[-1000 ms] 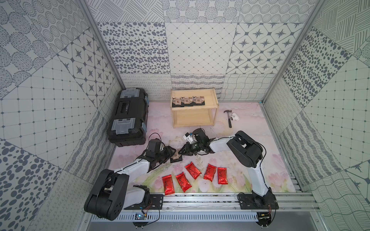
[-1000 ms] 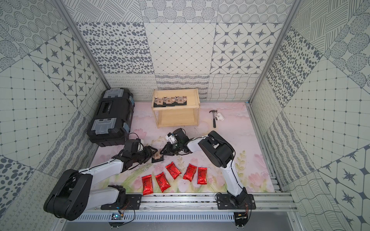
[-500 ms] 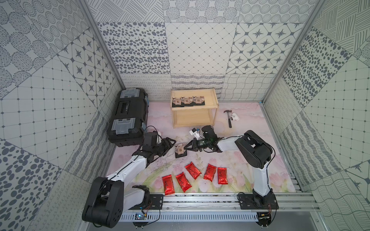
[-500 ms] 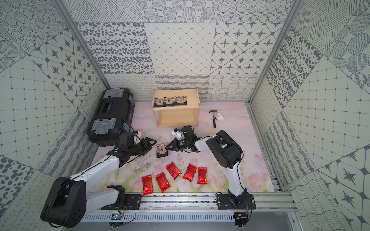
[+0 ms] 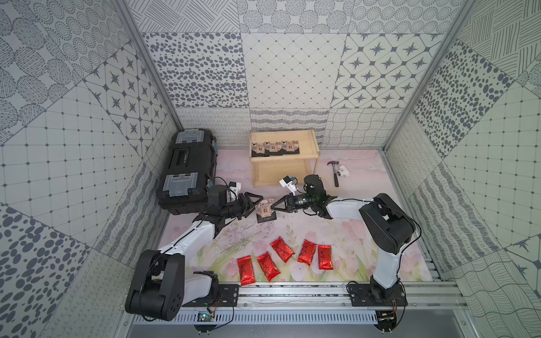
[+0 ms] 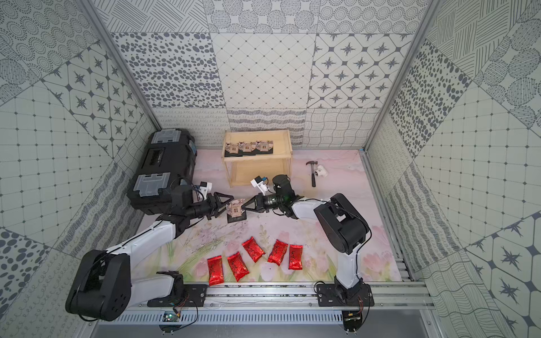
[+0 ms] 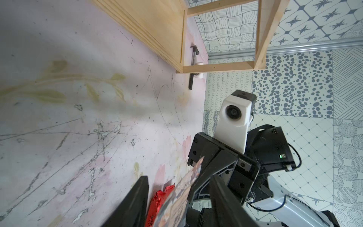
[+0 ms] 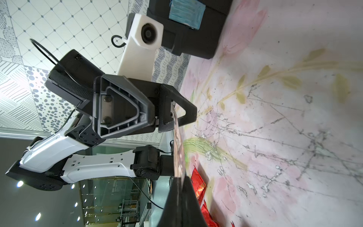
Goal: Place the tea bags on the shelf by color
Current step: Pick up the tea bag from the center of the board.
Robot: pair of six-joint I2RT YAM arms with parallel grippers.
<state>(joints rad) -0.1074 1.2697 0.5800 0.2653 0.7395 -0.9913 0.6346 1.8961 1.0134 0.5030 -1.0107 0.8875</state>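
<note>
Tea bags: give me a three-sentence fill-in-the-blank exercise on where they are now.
The top tier of the shelf holds ___ black sachets.
___ red pouches lie on the mat.
The right pincer is shut on a ___ tea bag.
Missing: three; five; black.

The left claw [image 7: 179, 176] stands with its two black fingers [image 7: 135, 202] spread. A sachet [image 7: 177, 202] with a beige print hangs edge-on between them; whether it touches either finger I cannot tell. Straight ahead, the right claw [image 7: 204, 171] meets the sachet's far edge, its white wrist camera [image 7: 235, 114] staring back. A red pouch [image 7: 156, 204] lies on the pink flowered surface [image 7: 78, 118] just beyond the fingers. Farther ahead stands the pale wooden shelf [image 7: 163, 29], with a hammer [image 7: 191, 82] past it.
</note>
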